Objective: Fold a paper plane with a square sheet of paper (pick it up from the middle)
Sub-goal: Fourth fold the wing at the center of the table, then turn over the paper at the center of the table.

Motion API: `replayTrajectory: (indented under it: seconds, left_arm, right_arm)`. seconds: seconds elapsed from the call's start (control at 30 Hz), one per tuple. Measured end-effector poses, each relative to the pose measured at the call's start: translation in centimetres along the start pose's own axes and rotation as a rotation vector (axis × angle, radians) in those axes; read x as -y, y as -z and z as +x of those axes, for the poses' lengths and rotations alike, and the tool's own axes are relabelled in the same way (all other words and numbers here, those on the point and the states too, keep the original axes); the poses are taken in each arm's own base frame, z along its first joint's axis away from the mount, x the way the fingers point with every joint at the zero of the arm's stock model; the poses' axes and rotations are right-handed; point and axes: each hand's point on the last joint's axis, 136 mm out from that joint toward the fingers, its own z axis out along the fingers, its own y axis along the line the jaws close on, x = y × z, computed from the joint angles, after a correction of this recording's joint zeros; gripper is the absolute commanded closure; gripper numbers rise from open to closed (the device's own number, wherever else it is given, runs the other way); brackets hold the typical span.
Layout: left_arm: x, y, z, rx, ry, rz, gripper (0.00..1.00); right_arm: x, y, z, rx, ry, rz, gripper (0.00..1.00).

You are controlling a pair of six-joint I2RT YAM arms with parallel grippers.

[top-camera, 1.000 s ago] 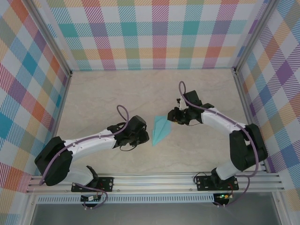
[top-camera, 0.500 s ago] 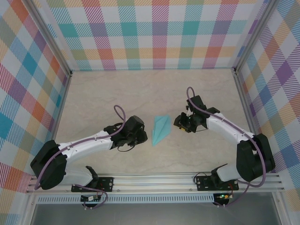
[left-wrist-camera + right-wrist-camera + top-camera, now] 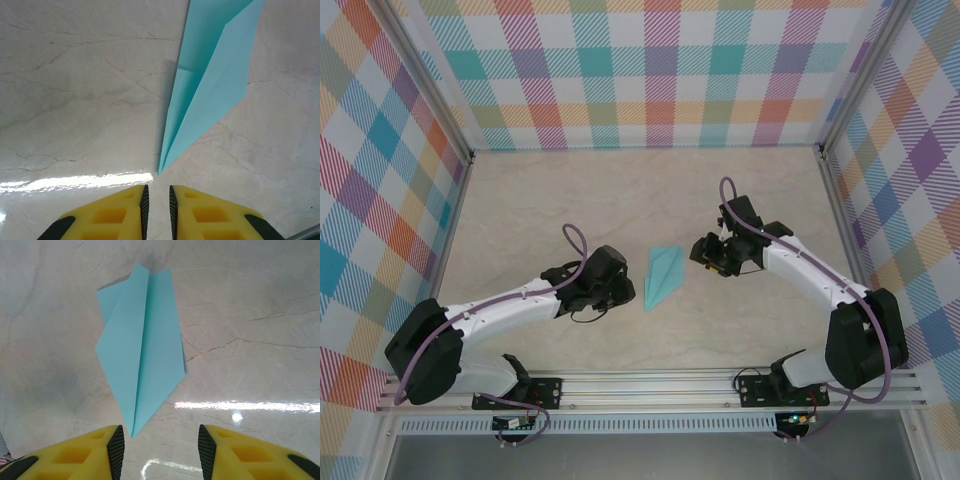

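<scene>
The paper plane (image 3: 661,276), a slim light-teal dart with a centre crease, lies flat on the marble table between the two arms. In the left wrist view its pointed tip (image 3: 161,170) ends just ahead of my left gripper (image 3: 157,192), whose jaws stand a narrow gap apart with only table between them. My left gripper (image 3: 626,291) sits just left of the plane's near tip. My right gripper (image 3: 160,440) is open wide and empty, with the plane (image 3: 142,350) lying ahead of it and one point near its left finger. It hovers right of the plane (image 3: 700,252).
Plaid walls (image 3: 650,70) close the table at the back and both sides. An aluminium rail (image 3: 650,385) runs along the near edge with both arm bases on it. Bare marble (image 3: 570,200) lies behind the plane.
My right gripper has drawn back from the plane toward the right and its jaws have widened. The left arm has shifted slightly. The plane lies where it was.
</scene>
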Motion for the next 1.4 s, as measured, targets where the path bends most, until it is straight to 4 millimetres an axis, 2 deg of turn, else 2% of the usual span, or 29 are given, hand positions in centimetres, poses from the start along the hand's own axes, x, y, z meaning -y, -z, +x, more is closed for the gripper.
replayTrajectory:
  seconds: [0.1,0.2,0.3,0.4,0.5,0.7,0.87,1.13,1.4]
  left_arm:
    - [0.2,-1.0,-0.6,-0.021,0.019,0.027,0.79]
    - [0.8,-2.6,-1.0,-0.064,0.030,0.055,0.79]
    - [2.6,-3.9,-1.8,-0.093,0.015,0.078,0.81]
    - [5.0,-5.0,-3.1,-0.103,-0.013,0.110,0.82]
    - [6.2,-6.2,-4.0,-0.105,-0.028,0.127,0.82]
    - [5.1,-8.8,-4.6,-0.133,-0.026,0.072,0.82]
    - [4.5,-9.4,-4.5,-0.152,-0.031,0.041,0.81]
    - [4.2,-9.9,-4.4,-0.162,-0.049,0.026,0.81]
    - [2.6,-10.9,-3.8,-0.189,-0.044,-0.028,0.82]
  right_arm:
    - [1.2,-1.5,1.1,-0.025,-0.011,-0.010,0.60]
    - [3.0,-3.2,2.8,-0.063,-0.041,-0.010,0.56]
    - [4.2,-4.2,4.1,-0.089,-0.068,-0.008,0.55]
    - [4.0,-4.5,4.4,-0.106,-0.070,-0.026,0.57]
    - [2.9,-5.1,3.9,-0.127,-0.064,-0.065,0.59]
    - [1.4,-6.4,3.1,-0.158,-0.064,-0.119,0.59]
    - [0.6,-7.1,2.5,-0.165,-0.066,-0.142,0.62]
    - [1.5,-8.6,2.7,-0.195,-0.103,-0.114,0.62]
    - [1.4,-9.3,2.6,-0.204,-0.111,-0.127,0.63]
